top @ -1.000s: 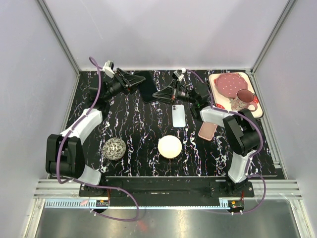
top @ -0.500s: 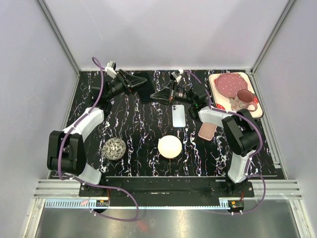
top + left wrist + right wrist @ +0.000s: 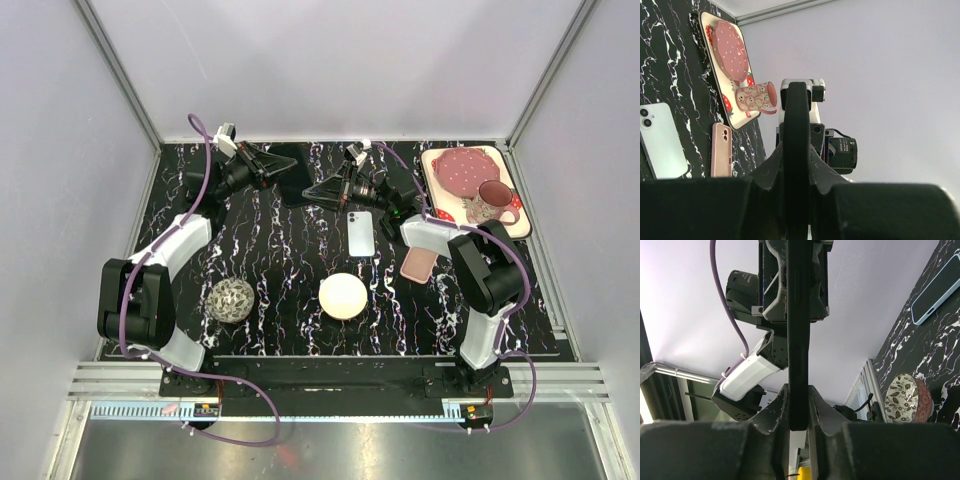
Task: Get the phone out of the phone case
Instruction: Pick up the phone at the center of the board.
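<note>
A black phone case (image 3: 296,165) is held edge-up above the far middle of the table, between both grippers. My left gripper (image 3: 281,171) is shut on its left end, and my right gripper (image 3: 313,190) is shut on its right end. In the left wrist view the case (image 3: 796,115) runs as a thin black slab between the jaws of the left gripper (image 3: 796,157). In the right wrist view the case (image 3: 798,315) shows side buttons and sits clamped in the right gripper (image 3: 798,396). I cannot tell whether a phone is inside it. A light blue phone (image 3: 360,233) lies flat on the table below.
A pink phone (image 3: 418,264) lies right of the blue one. A tray (image 3: 519,221) at the back right holds a pink plate (image 3: 465,170) and a patterned mug (image 3: 490,201). A patterned bowl (image 3: 231,299) and a cream dome (image 3: 343,296) sit near the front.
Both grippers and the black case have shifted slightly, still clamped at both ends. Nothing on the table has moved.
</note>
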Robot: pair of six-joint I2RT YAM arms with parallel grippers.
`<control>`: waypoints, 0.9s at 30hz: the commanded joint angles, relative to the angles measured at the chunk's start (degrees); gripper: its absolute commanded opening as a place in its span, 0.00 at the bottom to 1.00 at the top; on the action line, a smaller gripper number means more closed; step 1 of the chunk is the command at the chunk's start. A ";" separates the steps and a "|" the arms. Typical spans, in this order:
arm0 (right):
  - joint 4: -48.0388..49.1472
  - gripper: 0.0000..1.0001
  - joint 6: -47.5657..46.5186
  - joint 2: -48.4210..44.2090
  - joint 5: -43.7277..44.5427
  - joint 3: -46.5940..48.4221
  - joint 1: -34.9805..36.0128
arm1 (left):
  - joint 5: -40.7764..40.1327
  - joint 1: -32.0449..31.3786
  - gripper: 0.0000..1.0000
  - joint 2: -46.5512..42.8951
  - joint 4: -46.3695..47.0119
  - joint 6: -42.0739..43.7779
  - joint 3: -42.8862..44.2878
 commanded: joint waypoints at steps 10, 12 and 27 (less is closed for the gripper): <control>4.34 0.49 3.93 -1.97 4.26 -3.83 1.40 | -1.46 0.35 0.00 -2.75 9.60 -4.24 1.51; 4.96 0.48 4.46 -2.32 4.96 -4.18 1.31 | -1.63 0.62 0.00 -3.19 9.25 -3.98 1.16; 6.10 0.31 4.55 -5.31 7.34 -7.87 0.87 | -1.37 2.64 0.00 -4.25 8.90 -3.63 -0.86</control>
